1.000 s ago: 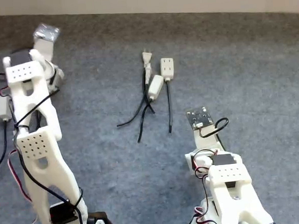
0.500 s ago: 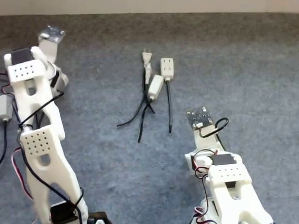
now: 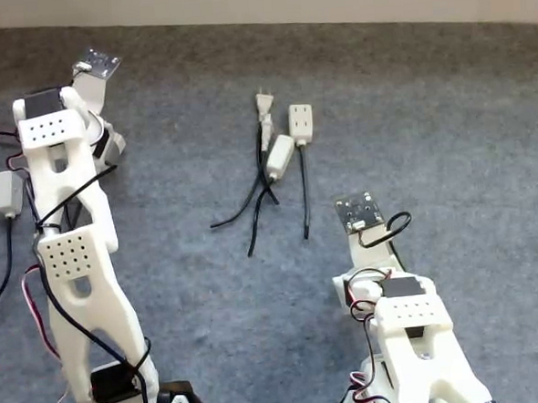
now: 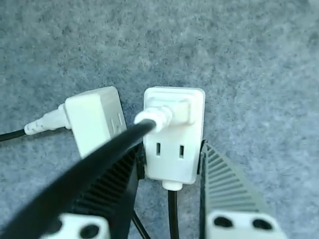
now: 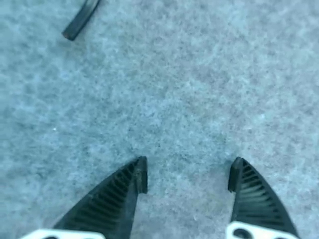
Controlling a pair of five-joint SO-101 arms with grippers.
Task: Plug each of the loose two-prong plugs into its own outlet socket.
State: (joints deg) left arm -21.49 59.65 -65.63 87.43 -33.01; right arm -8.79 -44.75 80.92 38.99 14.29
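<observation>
The left hand [image 4: 170, 152] grips an outlet socket [image 4: 174, 167].

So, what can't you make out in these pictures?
High view: the left arm hides the socket held in the left gripper.
Left wrist view: the prongs of the plug are buried inside that socket.
Right wrist view: a black cord is cut by the edge; where it leads is unknown.

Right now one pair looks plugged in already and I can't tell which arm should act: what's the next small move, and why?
Probably ease the right pincer forward toward the loose two-prong plug: it hangs open over bare carpet, while the left pincer is clamped on an outlet socket that already carries a seated plug.
</observation>
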